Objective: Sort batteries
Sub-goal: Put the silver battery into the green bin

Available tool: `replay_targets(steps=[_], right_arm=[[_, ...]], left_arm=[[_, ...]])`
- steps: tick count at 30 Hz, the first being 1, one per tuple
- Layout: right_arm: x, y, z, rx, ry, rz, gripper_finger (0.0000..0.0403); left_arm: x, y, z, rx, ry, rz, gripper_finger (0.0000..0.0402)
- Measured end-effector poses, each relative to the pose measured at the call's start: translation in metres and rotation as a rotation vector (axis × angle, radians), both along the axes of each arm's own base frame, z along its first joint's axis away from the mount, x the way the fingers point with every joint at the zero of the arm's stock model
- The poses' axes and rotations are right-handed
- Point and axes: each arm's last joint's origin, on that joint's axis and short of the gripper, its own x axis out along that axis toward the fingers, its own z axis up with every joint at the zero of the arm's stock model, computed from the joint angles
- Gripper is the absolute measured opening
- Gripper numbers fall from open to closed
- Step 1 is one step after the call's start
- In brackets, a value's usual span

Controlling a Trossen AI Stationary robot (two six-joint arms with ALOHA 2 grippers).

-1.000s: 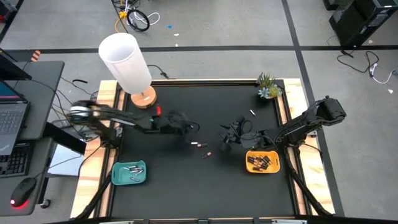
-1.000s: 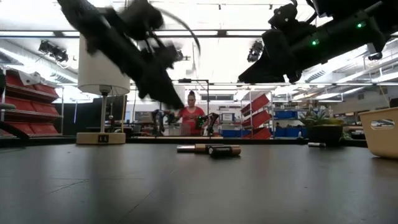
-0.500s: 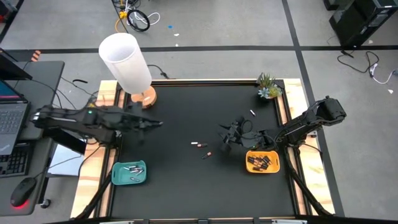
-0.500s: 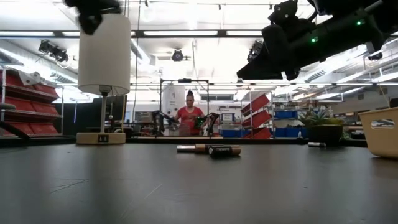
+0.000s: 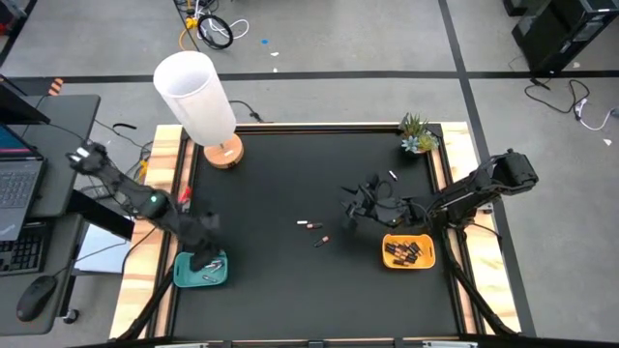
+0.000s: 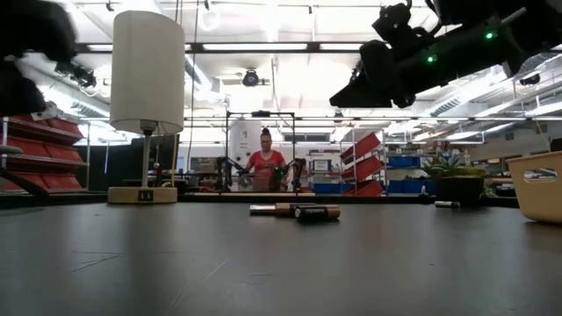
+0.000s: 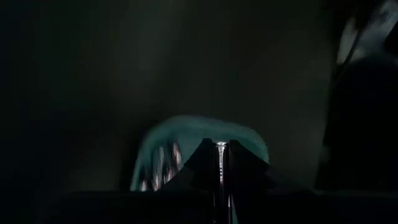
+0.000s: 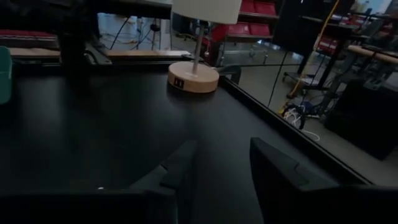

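My left gripper [image 5: 205, 259] hangs over the teal tray [image 5: 184, 274] at the table's near left. The tray holds several pale batteries [image 5: 207, 263]. In the left wrist view the fingers are shut on a thin silvery battery [image 7: 220, 155] above the tray [image 7: 186, 127]. My right gripper [image 5: 356, 215] hovers open right of centre, above the table and touching nothing. Two dark batteries with pink ends [image 5: 309, 224] lie on the mat [image 6: 299, 211]. One pale battery [image 5: 392, 175] lies toward the far right. The orange tray [image 5: 426, 261] holds several dark batteries [image 5: 404, 251]. My left gripper pinches a thin silvery battery [image 7: 220, 163] between its two fingers [image 7: 202, 163], coming from above and pointing down. The battery is lifted clear above the teal tray. Only a narrow strip of it shows between the fingers.
A white lamp [image 5: 198, 97] on a wooden base [image 5: 222, 153] stands at the far left corner. A small potted plant [image 5: 416, 133] sits at the far right corner. A raised wooden rim [image 5: 443, 174] edges the black mat. A person [image 6: 268, 162] stands in the room beyond.
My left arm has swung fast from the middle of the table toward the left and near edges. It has come down over the teal tray. The loose batteries on the mat have stayed put.
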Motion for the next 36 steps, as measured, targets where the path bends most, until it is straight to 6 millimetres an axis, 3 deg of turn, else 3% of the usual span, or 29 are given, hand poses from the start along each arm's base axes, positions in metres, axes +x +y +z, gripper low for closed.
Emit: replay_targets(steps=[8,16,20,23,30,36], right_arm=[[0.002,-0.009,0.000,0.018,0.000,0.024,0.0134],[0.002,-0.009,0.000,0.022,0.000,0.035,0.0130],[0.002,-0.009,0.000,0.022,0.000,0.035,0.0131],[0.002,-0.009,0.000,0.022,0.000,0.036,0.0128],[0.002,-0.008,0.000,0.031,-0.004,0.049,0.0126],[0.002,-0.008,0.000,0.036,-0.007,0.058,0.0126]], left_arm=[[-0.006,-0.027,-0.019,0.061,0.153,-0.026,0.0035],[-0.002,-0.056,-0.061,0.257,0.174,-0.168,0.0035],[0.001,-0.067,-0.070,0.282,0.166,-0.176,0.0035],[0.001,-0.068,-0.074,0.280,0.185,-0.147,0.0044],[0.001,-0.067,-0.073,0.271,0.203,-0.122,0.0140],[0.001,-0.071,-0.057,0.275,0.294,-0.148,0.0153]])
